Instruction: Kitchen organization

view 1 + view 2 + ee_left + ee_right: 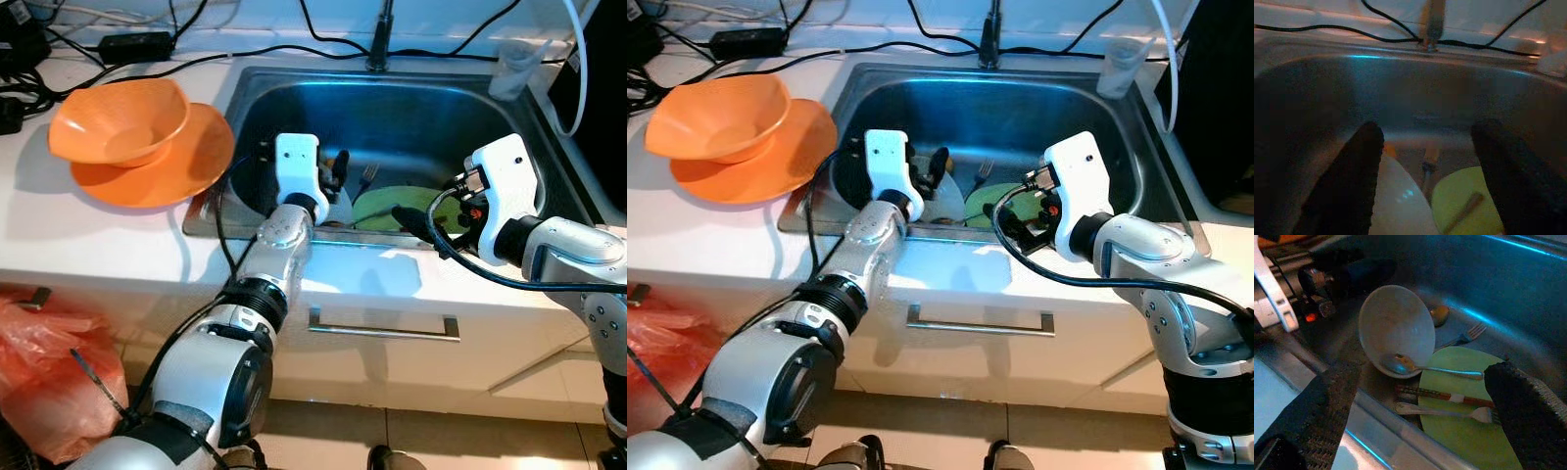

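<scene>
A steel sink (pixel 411 113) holds a green plate (pixel 1464 431) and a tilted white bowl (pixel 1393 325). A spoon (pixel 1403 364) rests from the bowl onto the plate. Chopsticks (pixel 1440 395) and a fork (pixel 1449 412) lie across the plate, and another fork (pixel 367 177) lies behind it. My left gripper (pixel 1427 134) hangs open inside the sink, just above the bowl's near side. At the sink's front rim, my right gripper (pixel 1422 374) is open and empty, facing the plate and bowl. An orange bowl (pixel 122 117) sits on an orange plate (pixel 191 166) on the counter, left of the sink.
The faucet (pixel 380 39) stands behind the sink, with black cables and a power adapter (pixel 137 44) along the back wall. A clear plastic cup (pixel 509 69) stands at the sink's far right corner. A drawer handle (pixel 382 331) is below; a red bag (pixel 49 372) lies on the floor at left.
</scene>
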`<state>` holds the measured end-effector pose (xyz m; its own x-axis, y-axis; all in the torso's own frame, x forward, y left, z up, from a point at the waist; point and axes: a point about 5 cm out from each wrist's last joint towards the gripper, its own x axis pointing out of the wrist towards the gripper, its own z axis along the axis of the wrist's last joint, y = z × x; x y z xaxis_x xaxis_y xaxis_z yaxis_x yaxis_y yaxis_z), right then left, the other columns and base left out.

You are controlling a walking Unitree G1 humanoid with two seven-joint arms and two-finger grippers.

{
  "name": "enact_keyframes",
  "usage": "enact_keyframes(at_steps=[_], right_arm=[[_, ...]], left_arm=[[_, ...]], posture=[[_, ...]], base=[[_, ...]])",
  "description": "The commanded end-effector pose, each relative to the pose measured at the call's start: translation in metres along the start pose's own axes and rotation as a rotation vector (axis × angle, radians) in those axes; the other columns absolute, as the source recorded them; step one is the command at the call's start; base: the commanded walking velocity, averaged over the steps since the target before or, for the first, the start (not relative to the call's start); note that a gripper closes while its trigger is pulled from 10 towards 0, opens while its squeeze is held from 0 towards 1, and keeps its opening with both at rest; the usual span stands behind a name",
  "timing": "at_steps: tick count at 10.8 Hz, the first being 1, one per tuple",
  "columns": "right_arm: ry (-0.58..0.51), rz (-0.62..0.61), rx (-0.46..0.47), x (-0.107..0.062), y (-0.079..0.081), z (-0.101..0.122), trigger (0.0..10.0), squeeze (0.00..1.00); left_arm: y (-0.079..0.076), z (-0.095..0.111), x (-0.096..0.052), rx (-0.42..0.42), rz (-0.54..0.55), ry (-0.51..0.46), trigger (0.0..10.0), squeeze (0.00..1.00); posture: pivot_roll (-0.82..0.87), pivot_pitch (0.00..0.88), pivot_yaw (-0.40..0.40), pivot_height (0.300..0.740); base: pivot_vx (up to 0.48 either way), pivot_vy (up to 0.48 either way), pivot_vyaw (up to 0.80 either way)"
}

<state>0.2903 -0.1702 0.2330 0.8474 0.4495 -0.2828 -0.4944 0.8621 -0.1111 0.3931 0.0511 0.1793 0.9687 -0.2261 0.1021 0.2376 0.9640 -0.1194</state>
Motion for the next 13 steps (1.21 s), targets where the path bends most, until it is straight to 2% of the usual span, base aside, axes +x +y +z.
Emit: enact_keyframes(at_steps=[1, 3, 4, 7, 9, 13], right_arm=[[-0.006, -0.001, -0.019, -0.002, -0.001, 0.002, 10.0, 0.0], [-0.007, 0.002, -0.021, 0.0, -0.002, 0.002, 10.0, 0.0], [-0.015, 0.008, -0.021, 0.003, -0.003, 0.003, 10.0, 0.0], [-0.032, 0.024, -0.019, 0.01, -0.002, 0.004, 10.0, 0.0], [-0.053, 0.064, -0.02, 0.017, 0.003, 0.007, 10.0, 0.0], [-0.075, 0.091, -0.018, 0.026, 0.006, 0.008, 10.0, 0.0]], left_arm=[[0.005, 0.005, 0.001, 0.026, 0.036, -0.014, 10.0, 1.0], [0.017, 0.02, 0.003, 0.06, 0.117, -0.084, 10.0, 1.0], [0.029, 0.033, 0.0, 0.129, 0.168, -0.167, 10.0, 1.0], [0.044, 0.04, -0.005, 0.212, 0.229, -0.211, 10.0, 1.0], [0.06, 0.052, -0.011, 0.299, 0.287, -0.257, 10.0, 1.0], [0.065, 0.066, -0.019, 0.427, 0.289, -0.309, 10.0, 1.0]], posture=[[-0.24, 0.154, 0.032, 0.74], [-0.23, 0.142, 0.028, 0.74], [-0.2, 0.125, 0.021, 0.74], [-0.15, 0.104, 0.009, 0.74], [-0.11, 0.086, -0.004, 0.74], [-0.07, 0.076, -0.01, 0.74]], base=[[0.0, 0.0, 0.0], [0.0, 0.0, 0.0], [0.0, 0.0, 0.0], [0.0, 0.0, 0.0], [0.0, 0.0, 0.0], [0.0, 0.0, 0.0]])
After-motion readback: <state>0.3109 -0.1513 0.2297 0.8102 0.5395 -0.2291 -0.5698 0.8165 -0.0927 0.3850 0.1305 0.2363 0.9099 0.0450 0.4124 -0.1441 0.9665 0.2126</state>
